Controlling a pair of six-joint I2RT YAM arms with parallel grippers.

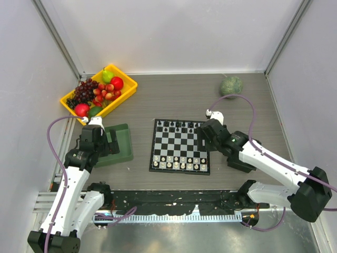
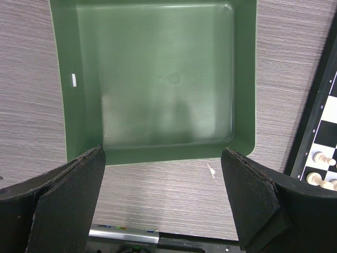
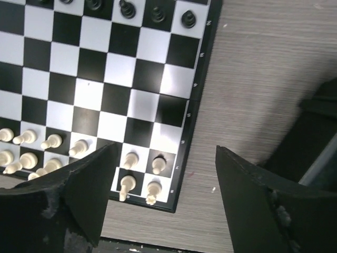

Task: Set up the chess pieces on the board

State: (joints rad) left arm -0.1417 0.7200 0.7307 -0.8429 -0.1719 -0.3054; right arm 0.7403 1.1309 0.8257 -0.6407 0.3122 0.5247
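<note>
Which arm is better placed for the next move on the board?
Probably right: the right end effector hangs open over the board edge, beside the white pieces; the left end effector is over the green tray.

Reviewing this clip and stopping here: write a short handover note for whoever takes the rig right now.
Left gripper: open, empty, above the near edge of the green tray; no pieces show in the tray.
Right gripper: open, empty, at the right edge of the board.
Things: white pieces fill the two near rows; black pieces stand along the far edge.
Done: the white side looks set, and no loose pieces show off the board.
Left: the black ranks are too small to count, so check them before calling it finished.
</note>
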